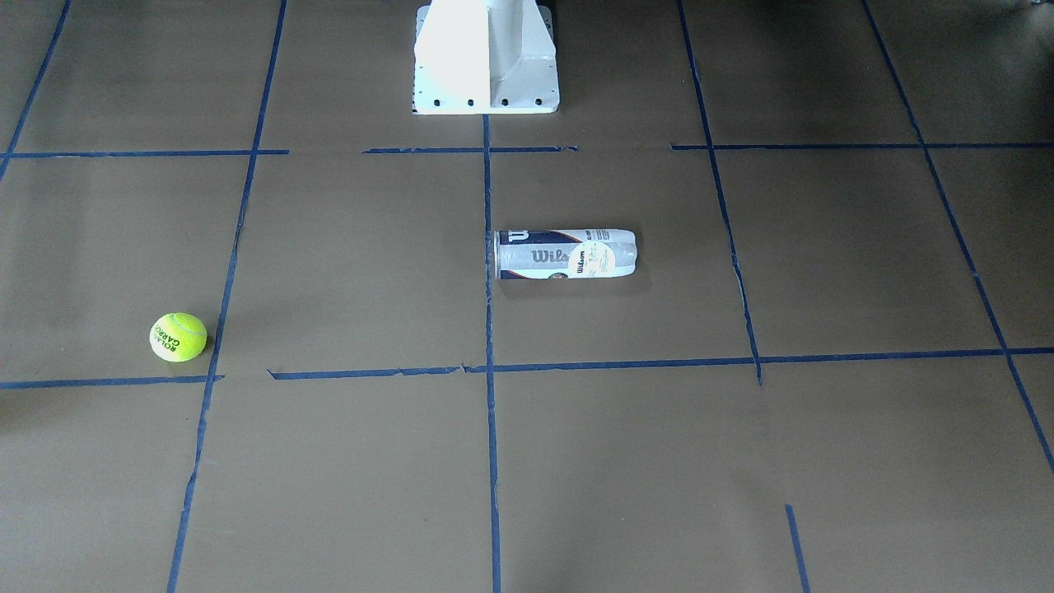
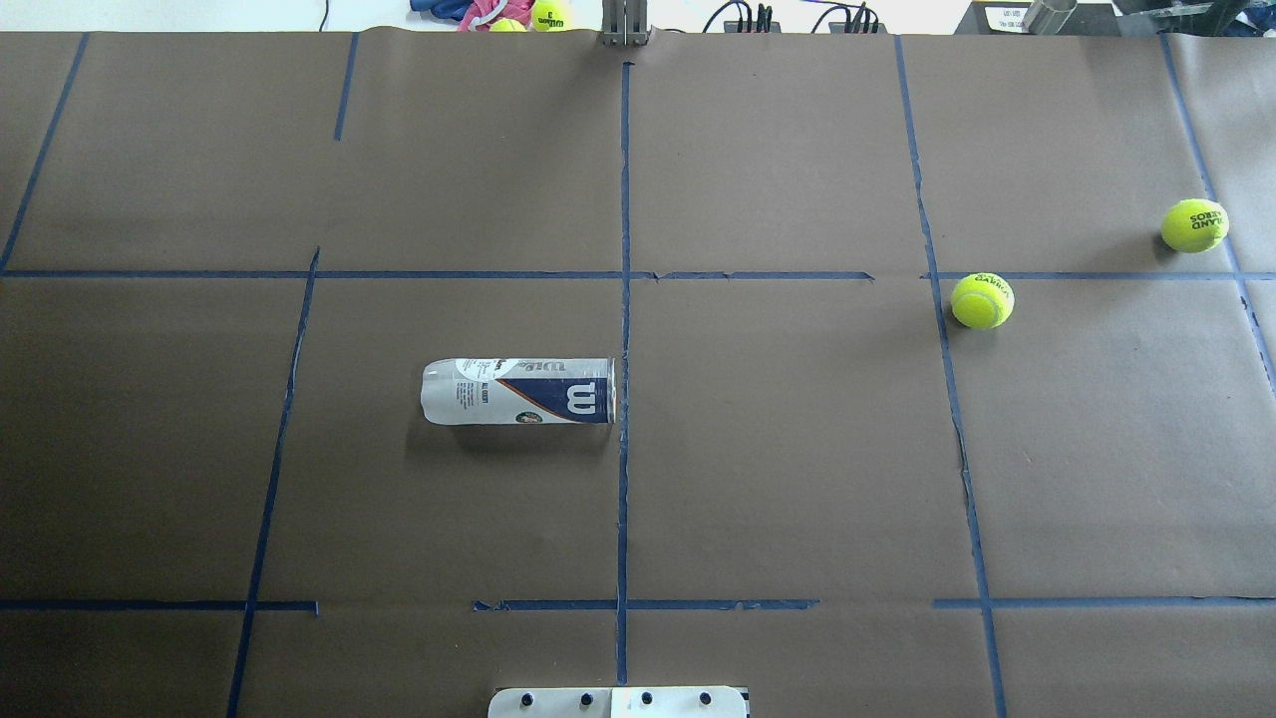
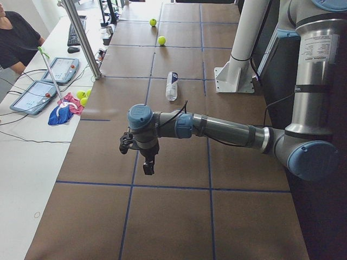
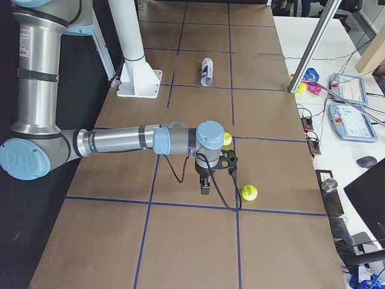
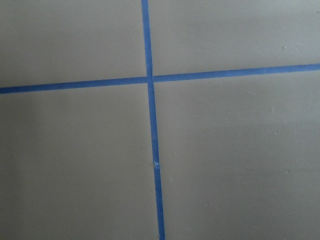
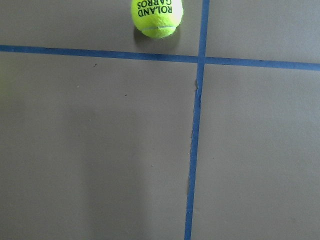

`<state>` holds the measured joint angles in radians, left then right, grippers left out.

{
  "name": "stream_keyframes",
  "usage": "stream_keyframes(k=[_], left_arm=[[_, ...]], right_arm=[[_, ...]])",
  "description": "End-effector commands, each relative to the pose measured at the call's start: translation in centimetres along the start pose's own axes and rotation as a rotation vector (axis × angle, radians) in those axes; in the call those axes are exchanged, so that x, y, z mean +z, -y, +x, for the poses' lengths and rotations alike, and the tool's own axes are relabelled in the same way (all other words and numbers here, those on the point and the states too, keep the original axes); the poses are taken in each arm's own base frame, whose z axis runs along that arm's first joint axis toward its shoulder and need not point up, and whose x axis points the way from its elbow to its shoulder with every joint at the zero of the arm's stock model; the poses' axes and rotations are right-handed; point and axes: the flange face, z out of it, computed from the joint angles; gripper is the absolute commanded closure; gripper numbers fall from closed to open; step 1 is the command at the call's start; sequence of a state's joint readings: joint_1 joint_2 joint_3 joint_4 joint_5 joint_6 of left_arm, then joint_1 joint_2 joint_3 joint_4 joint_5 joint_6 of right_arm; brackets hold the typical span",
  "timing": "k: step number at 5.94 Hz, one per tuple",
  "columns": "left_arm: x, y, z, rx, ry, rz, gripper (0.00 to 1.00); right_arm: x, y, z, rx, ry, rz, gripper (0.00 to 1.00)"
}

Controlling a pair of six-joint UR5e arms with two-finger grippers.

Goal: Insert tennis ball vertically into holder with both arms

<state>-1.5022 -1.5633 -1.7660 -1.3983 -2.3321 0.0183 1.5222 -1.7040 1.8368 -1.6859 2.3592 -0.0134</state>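
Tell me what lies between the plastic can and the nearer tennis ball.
Only brown paper and blue tape lines, overhead view, between clear plastic can and nearer yellow-green tennis ball.

Each hand shows only in a side view, the left hand (image 3: 148,164) and right hand (image 4: 204,185) small and dark, so whether either is spread or closed cannot be told. The right wrist view cuts a ball (image 6: 157,17) off at its top edge, while a second ball (image 4: 227,139) sits half hidden behind the right arm (image 4: 120,139) in the right-side view. The base (image 2: 618,701) is cropped by the overhead view's lower edge, and the small print on the can (image 2: 518,391) is too fine to read.
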Motion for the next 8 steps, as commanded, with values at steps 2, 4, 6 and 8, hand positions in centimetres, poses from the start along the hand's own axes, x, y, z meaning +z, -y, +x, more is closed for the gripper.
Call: stream_keyframes(k=[2, 4, 6, 8], left_arm=[[-1.1, -0.1, 1.4, 0.041, -0.007, 0.029, 0.00], [0.4, 1.3, 7.6, 0.243, -0.019, 0.085, 0.00], [0.9, 2.5, 19.8, 0.486, -0.060, 0.095, 0.00], [-1.2, 5.3, 30.5, 0.584, -0.118, 0.152, 0.00]], right_arm=[[0.2, -0.1, 0.1, 0.005, 0.000, -0.004, 0.00], [0.4, 0.2, -0.3, -0.002, 0.022, -0.007, 0.00], [1.2, 1.2, -1.9, -0.082, 0.034, 0.018, 0.00], [1.6, 1.3, -2.4, -0.093, 0.037, 0.010, 0.00]])
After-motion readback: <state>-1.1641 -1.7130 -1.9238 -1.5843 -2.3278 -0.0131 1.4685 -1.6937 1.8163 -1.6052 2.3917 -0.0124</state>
